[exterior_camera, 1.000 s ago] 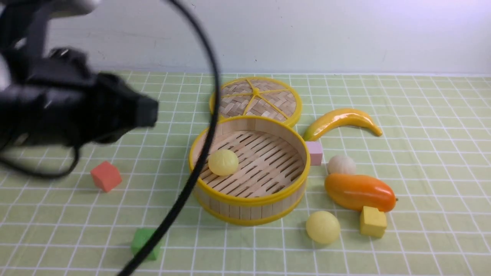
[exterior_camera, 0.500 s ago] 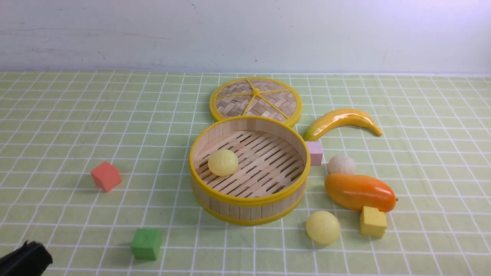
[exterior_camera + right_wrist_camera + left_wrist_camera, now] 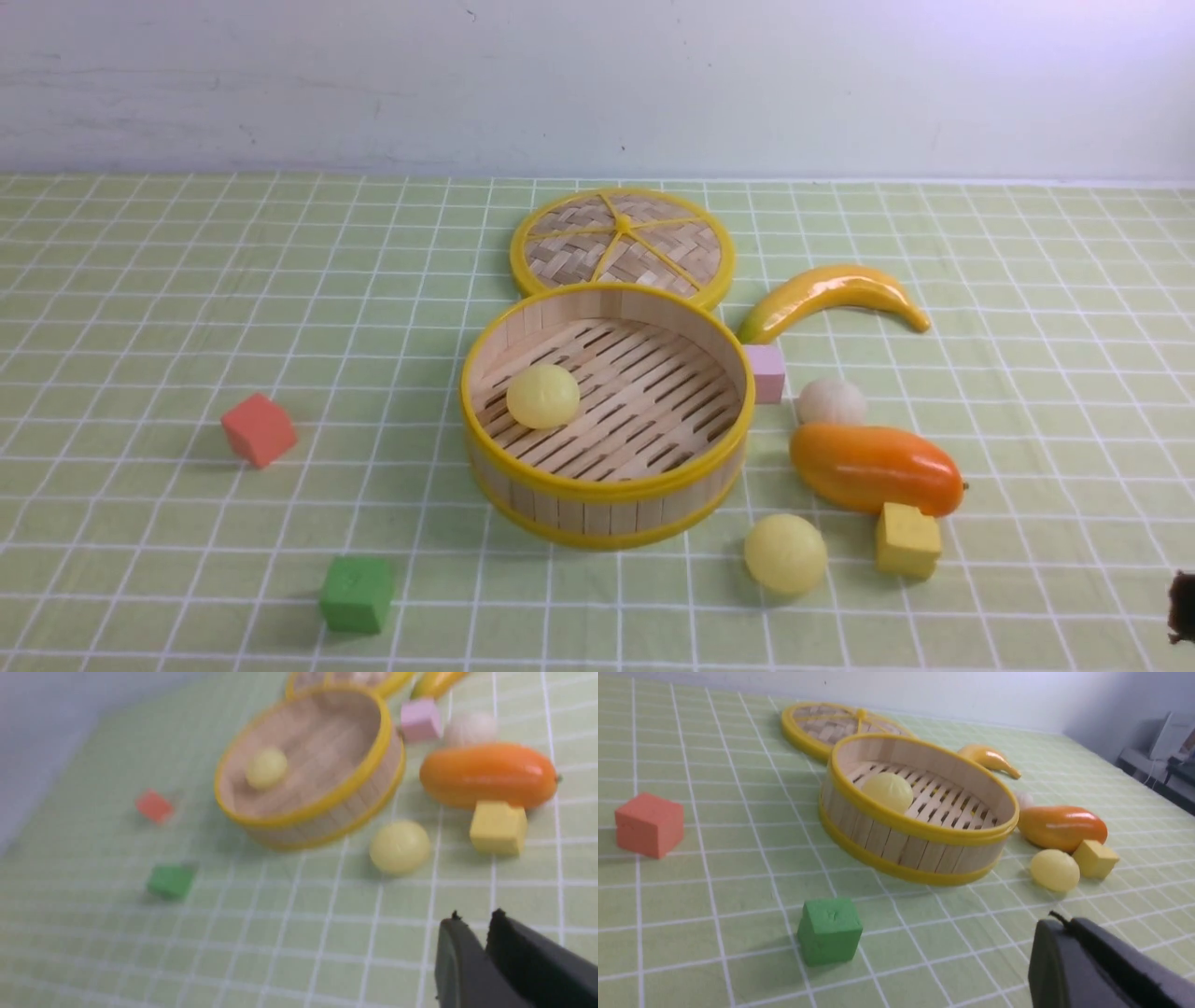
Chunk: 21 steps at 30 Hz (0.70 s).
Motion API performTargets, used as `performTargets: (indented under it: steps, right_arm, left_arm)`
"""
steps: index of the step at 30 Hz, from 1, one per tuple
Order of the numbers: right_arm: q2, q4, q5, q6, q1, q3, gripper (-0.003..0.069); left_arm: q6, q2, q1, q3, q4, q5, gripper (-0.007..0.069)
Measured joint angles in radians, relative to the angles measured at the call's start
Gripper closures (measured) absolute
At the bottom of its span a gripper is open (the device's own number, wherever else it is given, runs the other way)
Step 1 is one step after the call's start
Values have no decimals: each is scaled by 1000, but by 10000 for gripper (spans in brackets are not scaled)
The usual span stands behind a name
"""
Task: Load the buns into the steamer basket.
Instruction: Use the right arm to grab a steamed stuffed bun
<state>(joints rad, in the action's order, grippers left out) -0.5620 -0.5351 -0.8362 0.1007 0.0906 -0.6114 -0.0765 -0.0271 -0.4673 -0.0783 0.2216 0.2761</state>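
The steamer basket (image 3: 597,513) stands mid-table with one pale yellow bun (image 3: 542,395) on its slatted floor. A second pale yellow bun (image 3: 785,553) lies on the cloth at the basket's front right. The off-white pleated bun (image 3: 831,401) lies right of the basket, behind the mango (image 3: 876,467). My left gripper (image 3: 1057,921) is shut and empty, low over the cloth near the front, out of the front view. My right gripper (image 3: 474,919) is nearly shut, still closing, and empty, a short way in front of the loose yellow bun (image 3: 399,847); only its tip (image 3: 1182,607) shows at the front view's right edge.
A woven lid (image 3: 621,245) lies behind the basket, a banana (image 3: 831,294) to its right. A pink cube (image 3: 766,371) touches the basket's right side. A yellow cube (image 3: 907,539) sits against the mango. A red cube (image 3: 259,428) and green cube (image 3: 356,594) lie left.
The left arm and its cable, which filled the left of the front view, dropped out at the lower left. The right gripper's tip has appeared at the right edge. No object moved.
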Motion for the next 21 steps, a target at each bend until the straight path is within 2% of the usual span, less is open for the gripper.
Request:
performTargets:
  steps: [2, 4, 8, 9, 10, 11, 12, 13, 16, 17, 19, 21]
  right_arm:
    - [-204, 63, -135, 39, 0, -128, 633]
    - [-340, 104, -185, 46, 11, -204, 653]
    - [-570, 146, -174, 46, 102, -295, 659]
    - [-630, 161, -152, 42, 159, -324, 659]
    - [-640, 165, -148, 39, 167, -328, 659]
    - [-727, 205, -111, 20, 241, -361, 659]
    - [-737, 210, -106, 15, 248, -365, 659]
    - [-814, 257, -74, -14, 306, -395, 655]
    - [-949, 349, -18, -92, 374, -445, 624]
    - [-958, 363, -10, -101, 380, -451, 620]
    - [-1057, 453, 42, -189, 397, -490, 554]
    - [-1084, 484, 60, -220, 397, -505, 524]
  left_arm:
    - [0, -7, 0, 0, 0, 17, 638]
    - [0, -7, 0, 0, 0, 29, 638]
    - [0, -7, 0, 0, 0, 33, 638]
    - [0, -7, 0, 0, 0, 33, 638]
    - [0, -7, 0, 0, 0, 33, 638]
    - [0, -7, 0, 0, 0, 33, 638]
    - [0, -7, 0, 0, 0, 33, 638]
    - [0, -7, 0, 0, 0, 33, 638]
    - [0, -7, 0, 0, 0, 33, 638]
    - [0, -7, 0, 0, 0, 33, 638]
    - [0, -7, 0, 0, 0, 33, 638]
    - [0, -7, 0, 0, 0, 33, 638]
